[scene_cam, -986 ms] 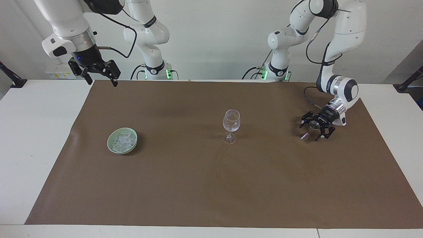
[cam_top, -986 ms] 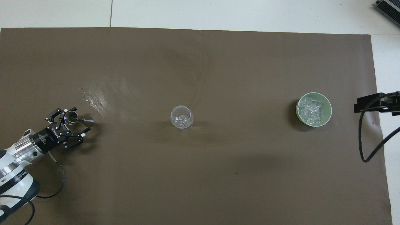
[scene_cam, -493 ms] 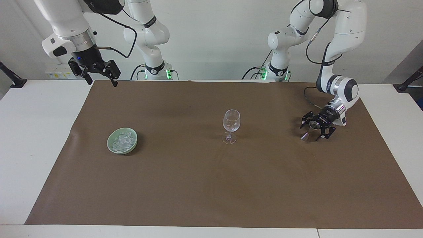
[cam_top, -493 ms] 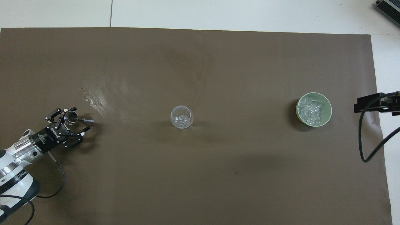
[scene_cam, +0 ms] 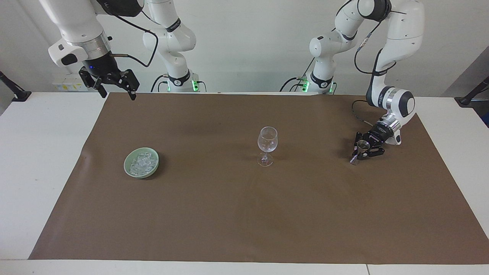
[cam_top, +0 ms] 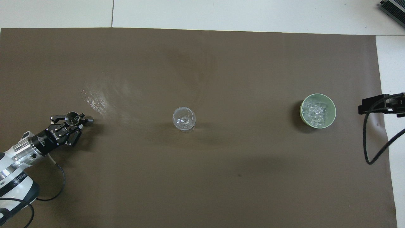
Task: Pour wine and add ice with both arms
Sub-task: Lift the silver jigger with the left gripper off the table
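Observation:
A small metal measuring cup (scene_cam: pixel 360 146) stands on the brown mat at the left arm's end; it also shows in the overhead view (cam_top: pixel 72 117). My left gripper (scene_cam: pixel 363 149) is low at the mat and shut on this cup (cam_top: pixel 74 122). A clear stemmed wine glass (scene_cam: pixel 267 143) stands upright mid-mat (cam_top: pixel 183 119). The ice (scene_cam: pixel 142 162) is heaped in a green bowl (scene_cam: pixel 126 165) toward the right arm's end (cam_top: pixel 314 110). My right gripper (scene_cam: pixel 115 91) waits open and empty, high over the mat's edge near the bowl.
A brown paper mat (scene_cam: pixel 229 214) covers most of the white table. A shiny wet-looking smear (cam_top: pixel 98 98) lies on the mat just farther from the robots than the cup. A black cable (cam_top: pixel 368 142) hangs from the right arm at that end.
The left gripper's fingers have shut on the metal measuring cup, which stood between them before. The right arm, glass and bowl have not moved.

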Robot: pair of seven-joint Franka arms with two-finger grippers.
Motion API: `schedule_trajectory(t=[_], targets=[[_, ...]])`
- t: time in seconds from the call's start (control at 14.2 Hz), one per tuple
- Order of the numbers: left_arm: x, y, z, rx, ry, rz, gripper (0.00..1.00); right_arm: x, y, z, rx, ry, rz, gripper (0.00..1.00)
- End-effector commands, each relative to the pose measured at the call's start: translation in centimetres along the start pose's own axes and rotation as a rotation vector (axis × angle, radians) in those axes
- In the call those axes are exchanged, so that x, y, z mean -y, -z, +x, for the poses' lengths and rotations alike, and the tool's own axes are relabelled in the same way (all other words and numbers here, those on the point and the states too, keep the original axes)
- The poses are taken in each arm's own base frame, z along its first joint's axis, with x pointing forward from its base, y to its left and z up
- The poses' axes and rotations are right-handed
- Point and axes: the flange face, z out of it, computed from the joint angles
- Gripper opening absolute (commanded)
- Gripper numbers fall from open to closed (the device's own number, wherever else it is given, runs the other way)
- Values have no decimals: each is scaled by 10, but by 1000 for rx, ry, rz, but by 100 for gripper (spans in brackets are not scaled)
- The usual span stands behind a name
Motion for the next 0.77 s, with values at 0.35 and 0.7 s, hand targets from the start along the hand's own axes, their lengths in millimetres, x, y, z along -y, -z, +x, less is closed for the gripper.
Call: schedule_trajectory(t=[0.35, 0.7], targets=[[1, 6, 1, 19, 21, -26, 0, -1, 1, -7, 6, 22, 3, 100], [0, 6, 0, 31, 48, -26, 0, -1, 1, -7, 6, 22, 4, 100]])
